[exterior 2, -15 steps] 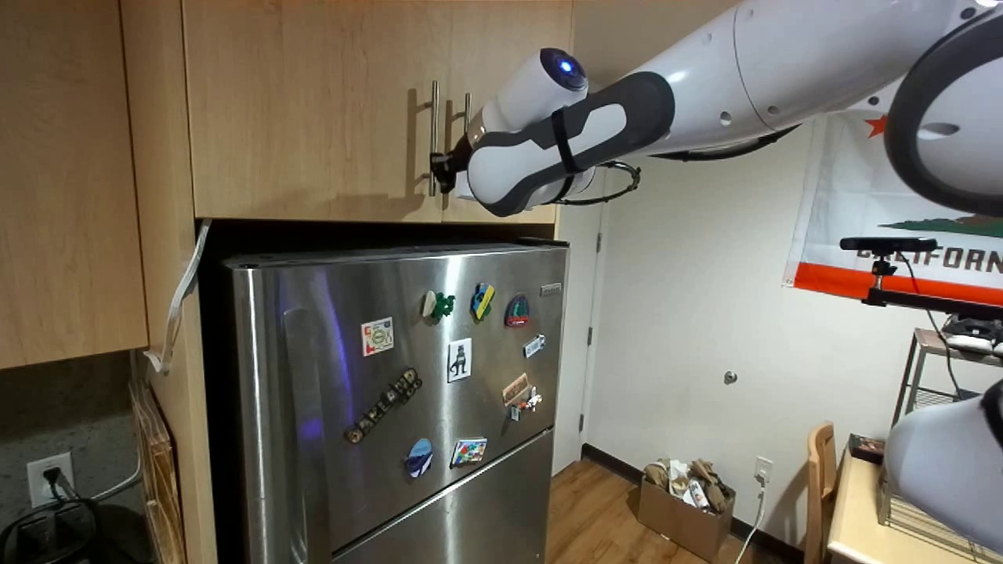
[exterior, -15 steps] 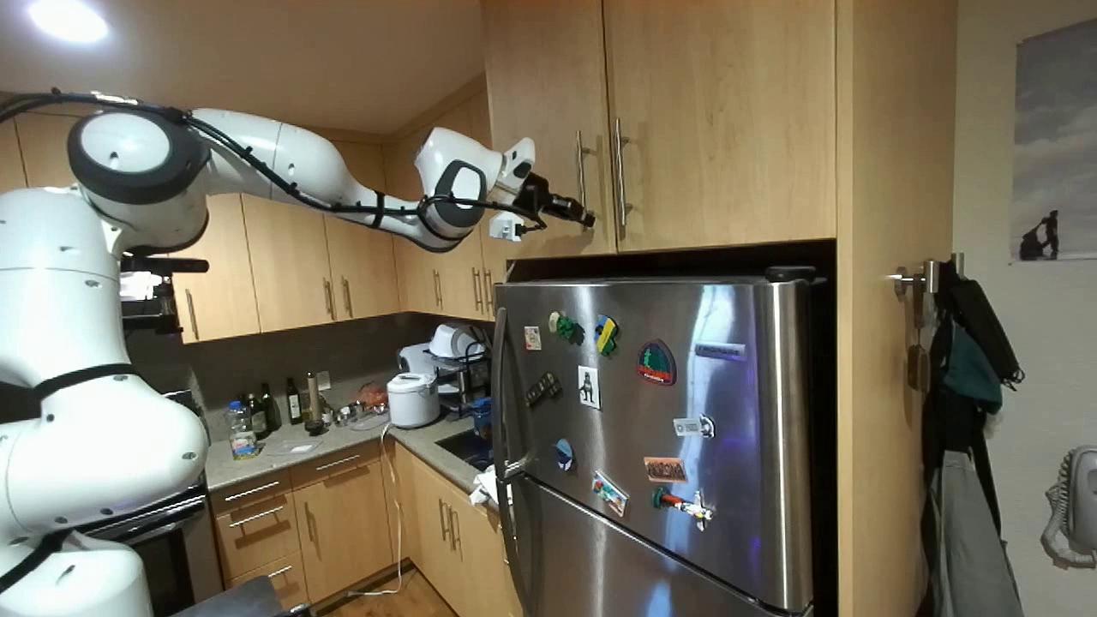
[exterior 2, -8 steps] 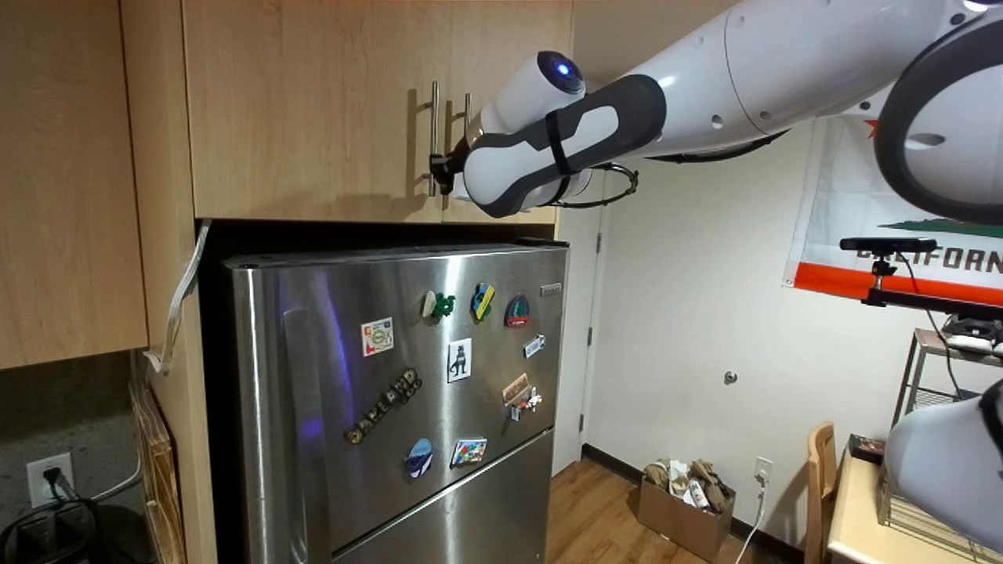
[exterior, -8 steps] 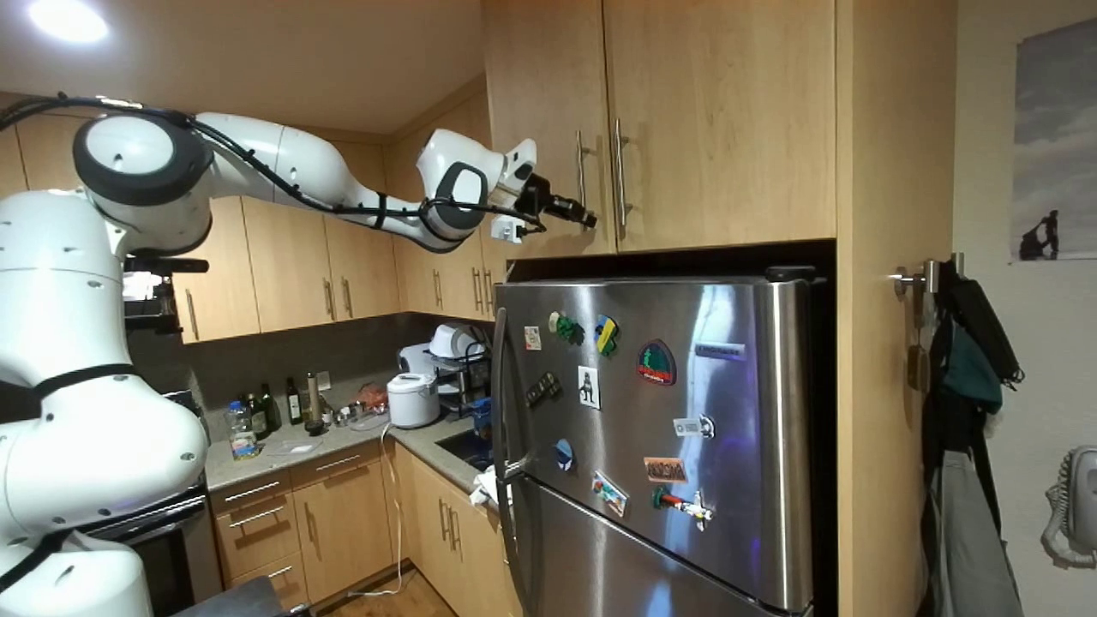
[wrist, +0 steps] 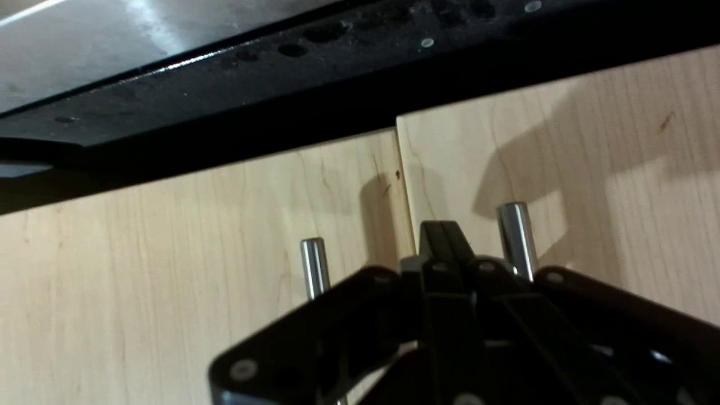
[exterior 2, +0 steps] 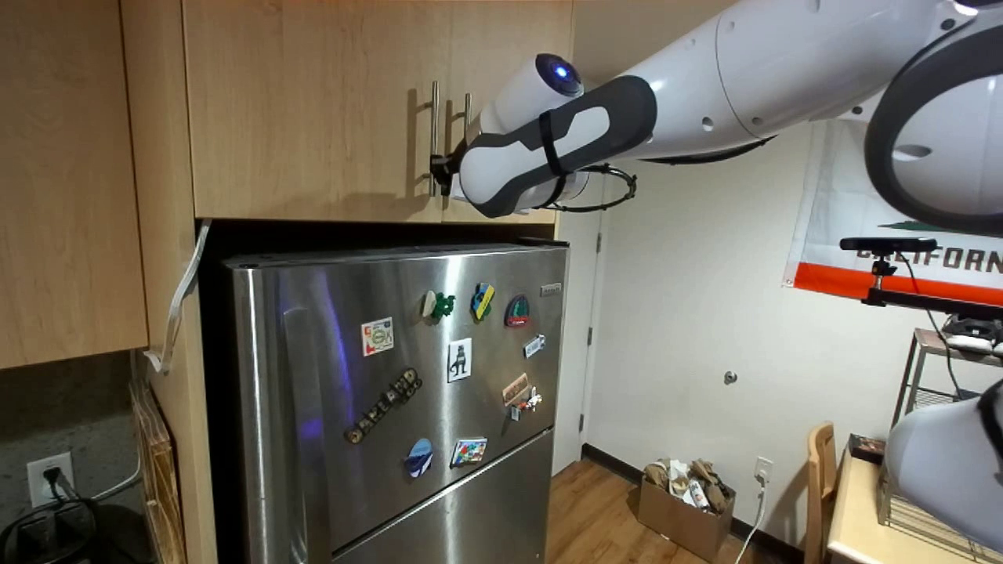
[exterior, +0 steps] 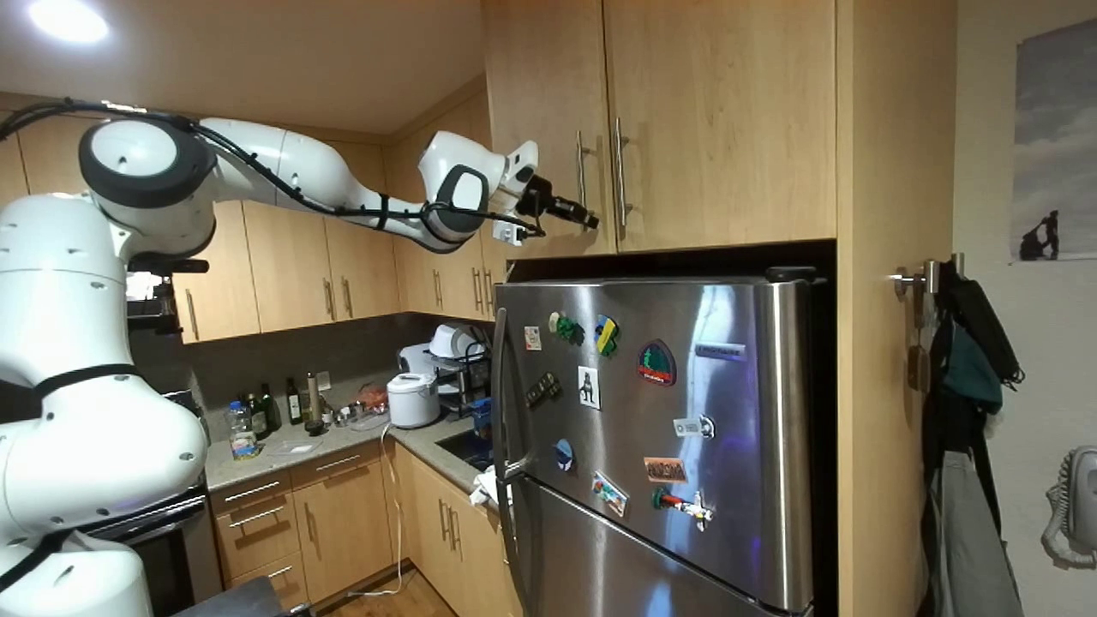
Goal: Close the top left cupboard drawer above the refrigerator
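The top left cupboard door is a light-wood door with a slim bar handle near its right edge. It hangs over the stainless refrigerator and looks almost level with the wider door beside it. My gripper points at its lower right corner. In the wrist view, which stands upside down, my gripper is shut, nothing between its fingertips, in front of this door by its inner edge. A small step shows where both doors meet. Whether the fingertips touch the wood I cannot tell.
The neighbouring door's handle stands close to my gripper's other side. A dark gap separates the doors from the fridge top. A side panel with a white cable borders the fridge. More wall cabinets line the kitchen behind the arm.
The arm's elbow and forearm have sunk a little and shifted slightly toward the cupboard. My gripper has edged barely forward. The door shows no clear movement, and the gripper stays shut.
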### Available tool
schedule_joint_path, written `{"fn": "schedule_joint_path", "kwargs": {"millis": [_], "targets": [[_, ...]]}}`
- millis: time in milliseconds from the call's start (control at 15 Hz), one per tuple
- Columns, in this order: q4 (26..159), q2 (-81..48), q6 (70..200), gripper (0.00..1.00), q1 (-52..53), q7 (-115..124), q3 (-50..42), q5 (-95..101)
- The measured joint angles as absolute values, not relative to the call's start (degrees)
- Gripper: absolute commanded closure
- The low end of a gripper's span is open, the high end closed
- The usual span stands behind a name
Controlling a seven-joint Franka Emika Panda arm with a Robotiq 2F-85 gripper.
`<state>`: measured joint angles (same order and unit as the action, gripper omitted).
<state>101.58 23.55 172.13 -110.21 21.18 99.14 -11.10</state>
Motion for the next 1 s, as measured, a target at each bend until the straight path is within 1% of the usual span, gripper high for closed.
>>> {"fn": "schedule_joint_path", "kwargs": {"millis": [733, 1000], "targets": [[100.93, 24.18, 172.13, 1.0, -110.97, 21.18, 99.14, -11.55], [100.04, 26.04, 172.23, 1.0, -111.85, 23.04, 99.31, -15.19]]}}
